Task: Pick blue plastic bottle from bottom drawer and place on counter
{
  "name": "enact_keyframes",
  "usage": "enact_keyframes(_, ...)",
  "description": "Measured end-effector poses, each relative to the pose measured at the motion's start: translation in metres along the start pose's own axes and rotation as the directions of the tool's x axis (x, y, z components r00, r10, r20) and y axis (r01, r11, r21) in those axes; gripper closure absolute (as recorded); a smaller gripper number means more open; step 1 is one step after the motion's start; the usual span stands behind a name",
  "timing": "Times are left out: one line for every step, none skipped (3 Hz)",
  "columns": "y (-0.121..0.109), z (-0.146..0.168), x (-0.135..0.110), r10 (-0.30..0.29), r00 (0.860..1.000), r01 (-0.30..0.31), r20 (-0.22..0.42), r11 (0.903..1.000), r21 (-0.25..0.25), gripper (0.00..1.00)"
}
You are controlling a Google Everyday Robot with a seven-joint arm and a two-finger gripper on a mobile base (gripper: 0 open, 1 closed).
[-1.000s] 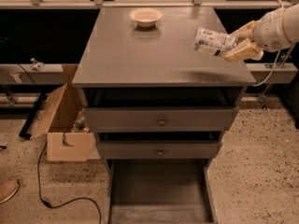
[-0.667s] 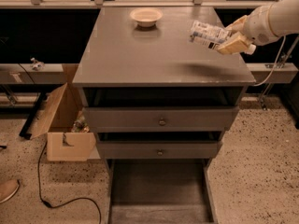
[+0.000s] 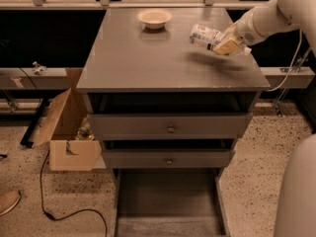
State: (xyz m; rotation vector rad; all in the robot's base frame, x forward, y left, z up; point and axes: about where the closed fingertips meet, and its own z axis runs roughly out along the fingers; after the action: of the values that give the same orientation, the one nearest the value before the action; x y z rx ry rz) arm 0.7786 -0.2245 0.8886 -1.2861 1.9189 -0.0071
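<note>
The blue plastic bottle (image 3: 204,36) lies sideways in my gripper (image 3: 223,44), held above the right rear part of the counter (image 3: 148,63). The gripper's cream fingers are shut on the bottle's right end. My white arm reaches in from the upper right. A shadow falls on the counter under the bottle. The bottom drawer (image 3: 168,201) is pulled out at the front of the cabinet and nothing shows in it.
A shallow cream bowl (image 3: 154,18) sits at the counter's rear centre. Two upper drawers with round knobs (image 3: 171,129) are shut. An open cardboard box (image 3: 66,132) and a black cable (image 3: 59,201) lie on the floor to the left.
My gripper has carried the bottle leftward and a little further back over the counter.
</note>
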Motion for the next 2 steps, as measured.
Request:
enact_keyframes(-0.002,0.026,-0.002,0.024,0.999,-0.025,-0.026,0.9995,-0.022,1.00)
enact_keyframes(-0.006,0.050,-0.010,0.051,0.998,-0.052,-0.031,0.9979,-0.039,0.74)
